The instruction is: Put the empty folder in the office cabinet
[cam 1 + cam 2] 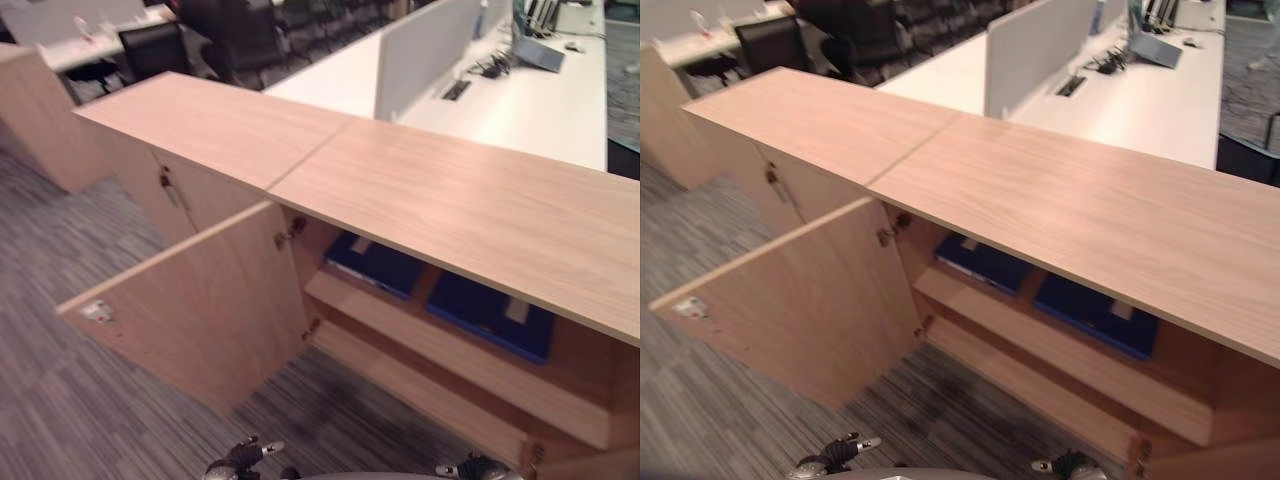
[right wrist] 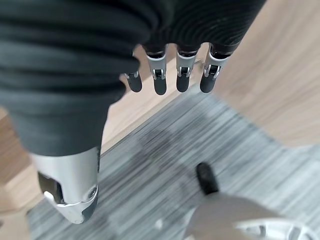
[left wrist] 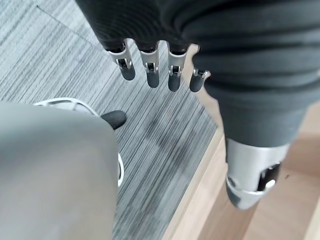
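The light wood office cabinet [image 1: 450,200] stands in front of me with its left door [image 1: 200,300] swung wide open. On its upper shelf lie two dark blue folders, one at the left [image 1: 375,262] and one at the right [image 1: 495,315], partly hidden under the cabinet top. The lower shelf [image 1: 430,385] looks bare. My left hand [image 3: 150,65] hangs over the grey carpet beside the cabinet's base, fingers straight, holding nothing. My right hand [image 2: 182,70] hangs the same way by the cabinet's lower edge, open and holding nothing.
A second cabinet section [image 1: 170,190] with shut doors adjoins on the left. Behind it stands a white desk [image 1: 540,100] with a white partition [image 1: 420,50], and black chairs [image 1: 150,45] at the back left. Grey striped carpet [image 1: 80,410] lies before the open door.
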